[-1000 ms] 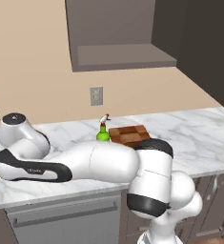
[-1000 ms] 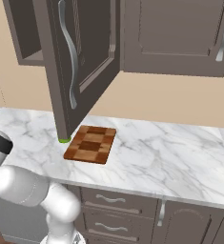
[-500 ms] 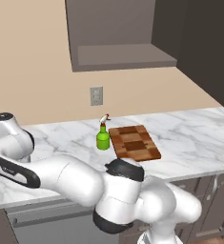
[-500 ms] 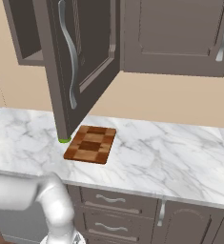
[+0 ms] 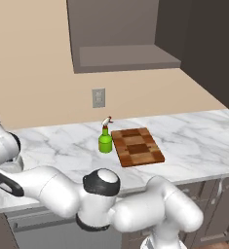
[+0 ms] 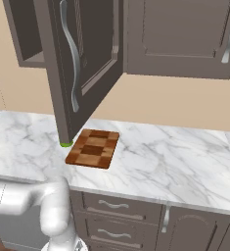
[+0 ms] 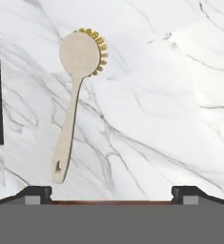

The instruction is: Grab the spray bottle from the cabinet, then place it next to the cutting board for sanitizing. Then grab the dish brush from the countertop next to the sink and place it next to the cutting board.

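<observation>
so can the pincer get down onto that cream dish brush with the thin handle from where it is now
Probably yes. In the hand view the cream round-headed dish brush lies alone on the white marble countertop, nothing over it. The pincer is spread wide, though the brush sits off toward one fingertip, so it needs shifting sideways.

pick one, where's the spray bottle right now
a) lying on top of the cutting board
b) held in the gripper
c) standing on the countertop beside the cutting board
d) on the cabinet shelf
c: in the left base view the spray bottle stands upright on the countertop, just off the left edge of the cutting board, while the cabinet shelf above holds nothing.
</observation>
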You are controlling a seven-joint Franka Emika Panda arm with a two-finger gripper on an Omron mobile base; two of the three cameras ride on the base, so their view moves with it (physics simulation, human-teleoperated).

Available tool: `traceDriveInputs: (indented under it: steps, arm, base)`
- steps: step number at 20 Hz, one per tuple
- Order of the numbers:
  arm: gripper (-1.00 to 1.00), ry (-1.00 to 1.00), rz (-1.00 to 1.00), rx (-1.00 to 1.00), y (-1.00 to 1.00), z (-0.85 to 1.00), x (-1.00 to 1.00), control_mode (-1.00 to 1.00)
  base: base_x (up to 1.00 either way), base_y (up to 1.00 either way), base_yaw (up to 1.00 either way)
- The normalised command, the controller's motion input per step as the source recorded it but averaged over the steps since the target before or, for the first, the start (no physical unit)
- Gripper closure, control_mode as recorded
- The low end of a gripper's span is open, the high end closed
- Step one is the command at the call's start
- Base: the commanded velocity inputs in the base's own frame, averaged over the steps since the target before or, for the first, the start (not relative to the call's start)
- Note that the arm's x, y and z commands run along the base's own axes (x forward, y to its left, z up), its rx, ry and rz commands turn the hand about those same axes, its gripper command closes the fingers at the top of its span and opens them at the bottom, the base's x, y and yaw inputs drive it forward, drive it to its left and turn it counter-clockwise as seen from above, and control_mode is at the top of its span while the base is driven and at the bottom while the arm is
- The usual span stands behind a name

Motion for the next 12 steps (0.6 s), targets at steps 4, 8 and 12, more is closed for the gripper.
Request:
traceDriveInputs:
  steps: [4,8,12]
  arm:
    - [-1.00,0.03,0.00,-0.04,0.30,-0.32,0.22,-1.00]
    - [-1.00,0.06,0.00,-0.02,0.26,-0.41,0.19,-1.00]
    - [-1.00,0.03,0.00,-0.04,0.24,-0.33,0.12,-1.00]
  base:
    - [0.00,0.00,0.00]
    - [0.00,0.00,0.00]
    - [0.00,0.00,0.00]
